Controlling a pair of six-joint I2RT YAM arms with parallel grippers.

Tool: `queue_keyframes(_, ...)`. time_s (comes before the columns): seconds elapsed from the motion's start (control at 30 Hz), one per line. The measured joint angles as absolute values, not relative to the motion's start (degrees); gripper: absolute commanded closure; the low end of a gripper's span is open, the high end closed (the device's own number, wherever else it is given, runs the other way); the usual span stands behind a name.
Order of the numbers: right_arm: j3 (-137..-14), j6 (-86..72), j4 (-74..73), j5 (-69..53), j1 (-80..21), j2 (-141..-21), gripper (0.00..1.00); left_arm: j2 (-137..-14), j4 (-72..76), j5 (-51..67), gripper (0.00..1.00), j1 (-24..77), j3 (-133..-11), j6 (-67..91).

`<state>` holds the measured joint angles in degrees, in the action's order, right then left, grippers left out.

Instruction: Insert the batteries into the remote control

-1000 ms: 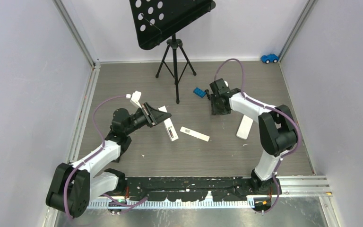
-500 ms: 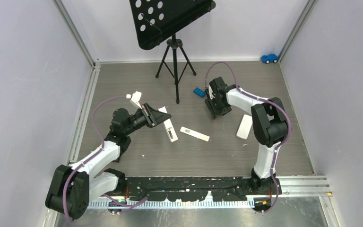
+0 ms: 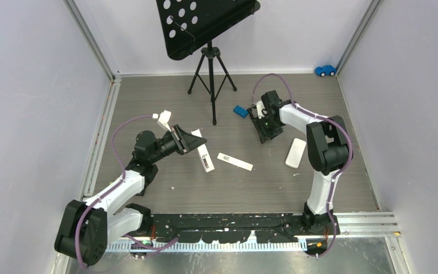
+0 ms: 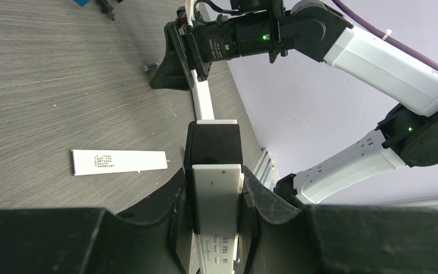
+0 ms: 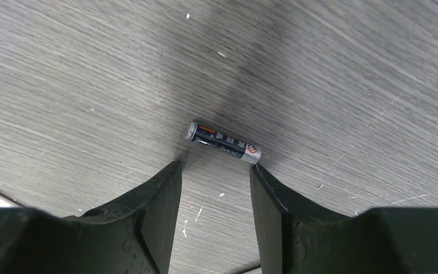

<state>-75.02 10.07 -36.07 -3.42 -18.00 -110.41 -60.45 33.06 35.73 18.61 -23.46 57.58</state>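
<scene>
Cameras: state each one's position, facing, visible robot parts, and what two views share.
Top external: above, behind the bases, looking down at the table; left arm and right arm whole.
Left wrist: on the left arm, facing past the left gripper, shut on the remote, toward the right arm.
Right wrist: looks down past the open right gripper at a battery on the table.
Shared: top external and left wrist both show the remote and white strip.
</scene>
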Motion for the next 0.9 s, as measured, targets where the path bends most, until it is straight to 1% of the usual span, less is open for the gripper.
queue_keyframes(0.2, -77.0, 10.2, -36.2, 0.1, -18.0, -111.7, 0.41, -60.4, 33.1, 35.9, 1.00, 18.6, -23.5, 57.5)
queue_keyframes(0.27, -78.2, 10.4, -36.2, 1.8, -18.1, -112.4, 0.38, -60.4, 33.1, 35.9, 1.00, 18.6, -23.5, 57.5)
queue_keyframes(0.4, -81.1, 10.8, -37.0, 2.8, -17.9, -114.4, 0.38, -60.4, 33.1, 36.1, 1.00, 18.6, -23.5, 57.5)
queue_keyframes(0.53, -83.7, 11.8, -38.3, -0.2, -17.2, -116.2, 0.44, -60.4, 33.1, 36.1, 1.00, 18.6, -23.5, 57.5)
queue_keyframes(0.73, -83.9, 13.3, -38.5, -4.0, -16.5, -116.6, 0.48, -60.5, 33.0, 36.1, 1.00, 18.6, -23.5, 57.5)
queue_keyframes(0.83, -84.0, 13.6, -38.5, -4.4, -16.5, -116.7, 0.60, -60.5, 33.0, 36.1, 1.00, 18.6, -23.5, 57.5)
queue_keyframes(0.87, -84.0, 13.6, -38.4, -4.7, -16.5, -116.7, 0.63, -60.5, 33.0, 36.1, 1.00, 18.6, -23.5, 57.5)
queue_keyframes(0.9, -84.0, 13.5, -38.4, -5.0, -16.5, -116.7, 0.63, -60.5, 33.0, 36.1, 1.00, 18.6, -23.5, 57.5)
